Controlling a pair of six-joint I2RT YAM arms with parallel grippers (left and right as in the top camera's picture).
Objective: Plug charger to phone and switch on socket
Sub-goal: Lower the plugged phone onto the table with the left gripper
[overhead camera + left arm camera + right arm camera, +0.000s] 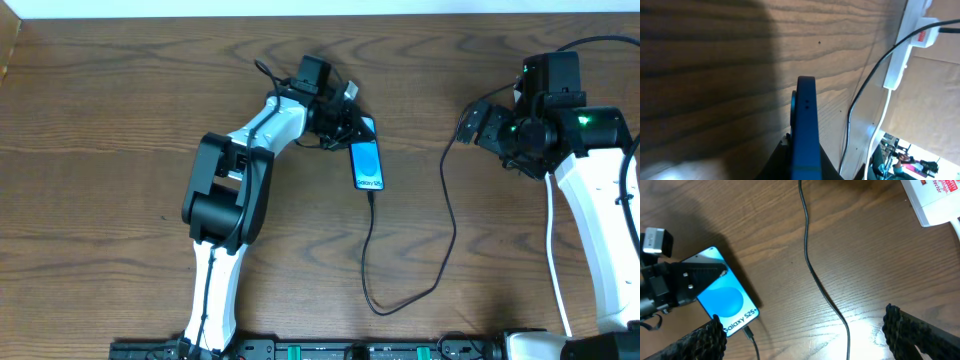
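The left claw (348, 128) is covering the end of the phone (367, 168) beneath it, hiding whatever contact it is making. Ahead-right of the right claw (802, 322), the socket (935, 200) is running off the picture's corner, its red print too cropped to read. From overhead, the charger (452, 215) is vanishing beneath that claw.

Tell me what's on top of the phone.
The left hand lies over the phone's far end, with one black finger across the blue screen. The "Galaxy S25" end shows bare. The part of the screen beneath the finger is hidden.
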